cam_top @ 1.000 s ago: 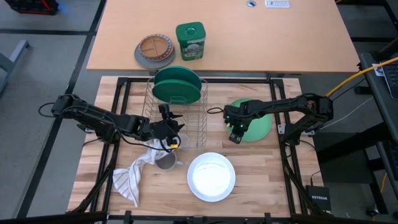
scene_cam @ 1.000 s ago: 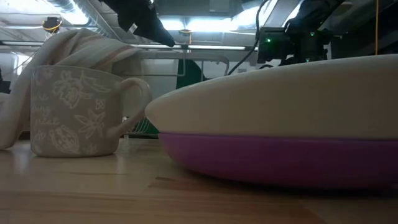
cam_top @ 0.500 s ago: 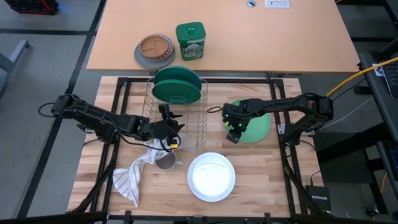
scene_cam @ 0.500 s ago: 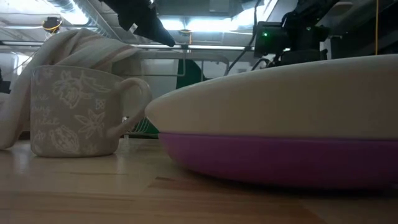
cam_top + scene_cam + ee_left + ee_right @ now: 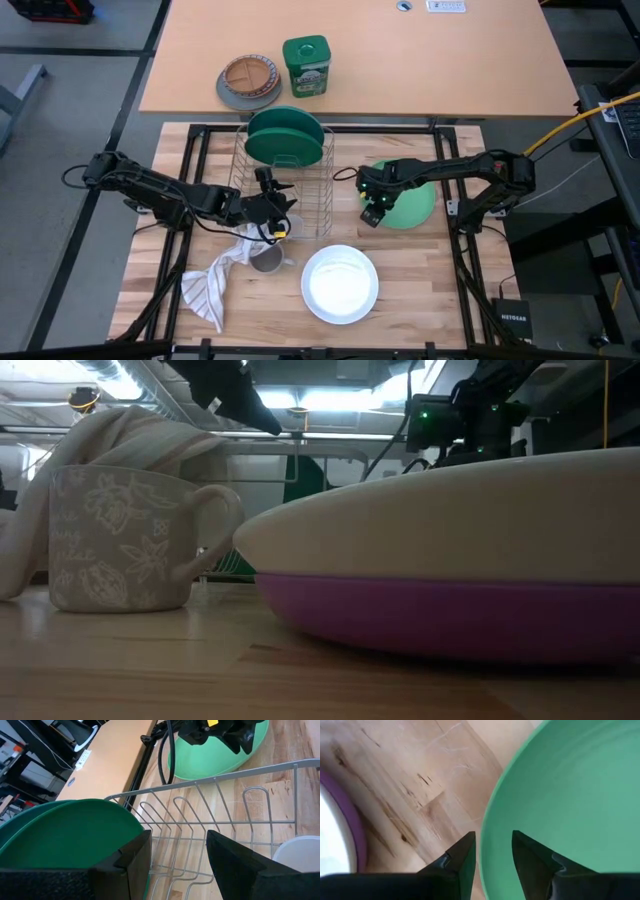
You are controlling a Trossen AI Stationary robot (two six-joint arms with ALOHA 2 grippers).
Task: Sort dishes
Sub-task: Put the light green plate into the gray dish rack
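The light-green plate (image 5: 412, 201) lay flat at the tabletop's (image 5: 430, 300) three o'clock. The right tool (image 5: 371, 212) straddled its rim, fingers parted. Judged light, stiff, slippery; rim grip advised.

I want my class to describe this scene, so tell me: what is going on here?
A two-armed robot is sorting dishes. The right hand, fingers open, straddles the rim of the light green plate lying on the table. The left hand waits open at the wire rack, where the dark green plate already stands. The white plate sits on the purple plate in front.
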